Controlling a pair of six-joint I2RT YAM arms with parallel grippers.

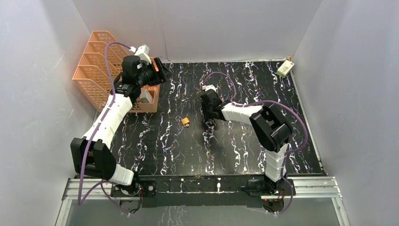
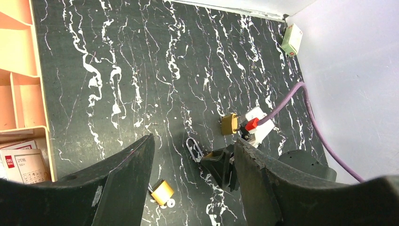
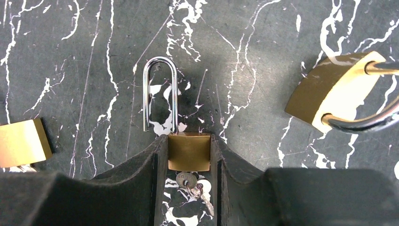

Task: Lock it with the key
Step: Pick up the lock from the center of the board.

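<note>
We see soft, even overhead light in all three views: the pale walls (image 1: 197, 28) glow, the black marbled table (image 1: 188, 155) reads dark, and shadows barely register. Ahead of the right gripper (image 3: 189, 139), the shackle of the padlock (image 3: 189, 153) glints sharply. To the gripper's right, a second padlock (image 3: 339, 94) washes out with glare. The gripper's own fingers (image 3: 117, 188) look black and slightly soft, and the key (image 3: 187, 180) between them is shaded.

Pretty clearly a robotics lab: plain white walls (image 1: 197, 28) boxing in a black marbled tabletop (image 1: 155, 150), left arm (image 1: 110, 115) and right arm (image 1: 275, 129) bolted to an aluminium rail (image 1: 320, 188).
</note>
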